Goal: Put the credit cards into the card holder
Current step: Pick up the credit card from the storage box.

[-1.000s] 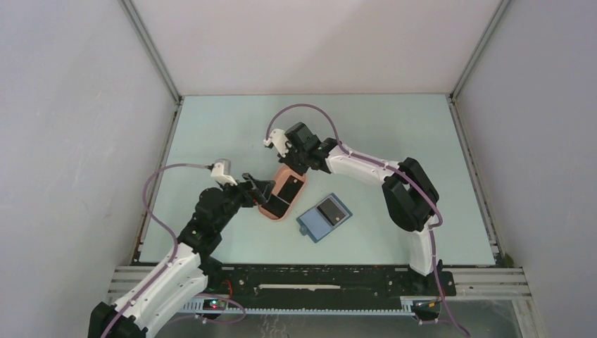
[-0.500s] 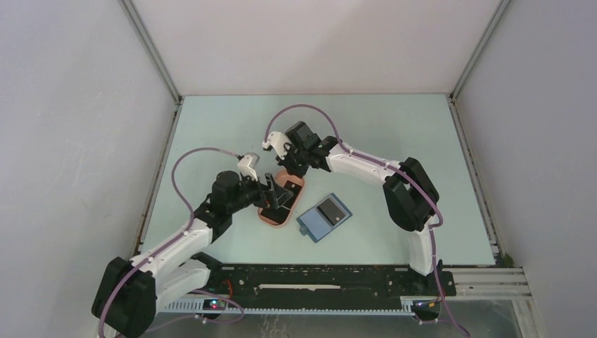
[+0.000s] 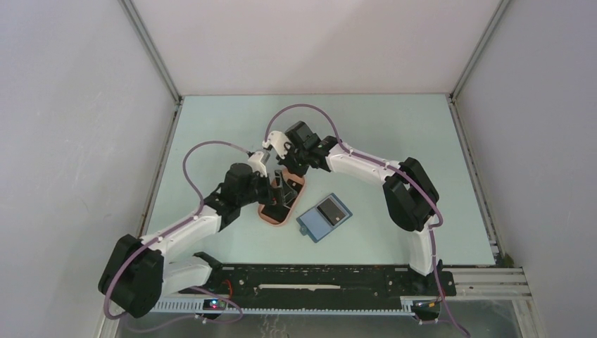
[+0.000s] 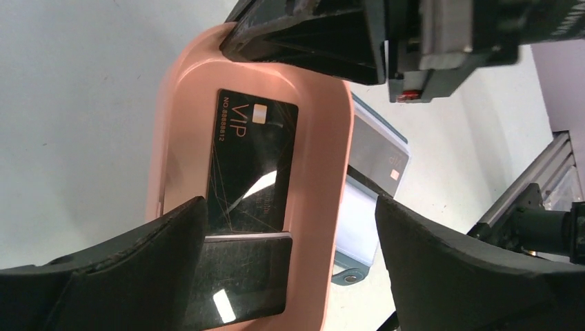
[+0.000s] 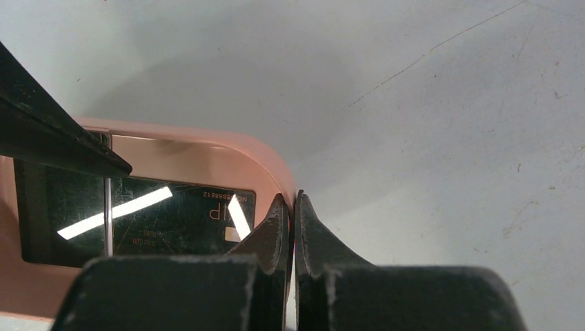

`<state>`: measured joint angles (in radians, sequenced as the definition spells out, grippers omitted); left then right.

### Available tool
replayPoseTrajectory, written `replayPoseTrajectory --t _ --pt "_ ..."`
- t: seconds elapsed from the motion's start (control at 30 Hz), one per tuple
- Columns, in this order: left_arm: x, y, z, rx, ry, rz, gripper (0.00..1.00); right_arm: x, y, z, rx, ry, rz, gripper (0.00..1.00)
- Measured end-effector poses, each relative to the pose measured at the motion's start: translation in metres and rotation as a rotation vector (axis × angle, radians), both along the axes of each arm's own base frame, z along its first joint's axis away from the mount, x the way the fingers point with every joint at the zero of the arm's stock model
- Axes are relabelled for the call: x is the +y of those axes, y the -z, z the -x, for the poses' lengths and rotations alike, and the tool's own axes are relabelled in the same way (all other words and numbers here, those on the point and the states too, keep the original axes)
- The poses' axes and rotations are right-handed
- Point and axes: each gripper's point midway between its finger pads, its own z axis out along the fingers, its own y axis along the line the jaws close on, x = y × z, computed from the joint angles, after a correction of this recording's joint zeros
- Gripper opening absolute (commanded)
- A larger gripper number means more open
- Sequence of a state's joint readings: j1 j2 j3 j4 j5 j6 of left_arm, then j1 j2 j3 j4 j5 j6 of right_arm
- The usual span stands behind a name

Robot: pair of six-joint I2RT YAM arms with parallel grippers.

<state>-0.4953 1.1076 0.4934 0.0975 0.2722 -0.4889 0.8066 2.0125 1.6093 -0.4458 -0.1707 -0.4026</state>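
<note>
Right gripper (image 5: 290, 200) is pinching the pink oval plastic tray (image 4: 328, 179) rim at frame top, likely steadying it; left gripper (image 4: 290, 207) is hovering spread over the black VIP credit card (image 4: 252, 158).

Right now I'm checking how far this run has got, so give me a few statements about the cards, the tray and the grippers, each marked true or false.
1. The left gripper is wide open above the pink tray. True.
2. The black card lies inside the wallet. False: it lies in the pink tray.
3. The right gripper is closed on the tray's rim. True.
4. The wallet rests on top of the tray. False: it lies on the table beside the tray.
</note>
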Motion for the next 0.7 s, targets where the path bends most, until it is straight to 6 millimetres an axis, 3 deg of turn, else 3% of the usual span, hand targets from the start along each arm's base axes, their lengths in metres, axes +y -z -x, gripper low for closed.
replayPoseTrajectory --t 0.7 --pt "-0.008 0.032 -0.009 0.091 -0.067 -0.210 0.98 -0.006 0.003 -0.007 -0.004 0.060 0.015 0.00"
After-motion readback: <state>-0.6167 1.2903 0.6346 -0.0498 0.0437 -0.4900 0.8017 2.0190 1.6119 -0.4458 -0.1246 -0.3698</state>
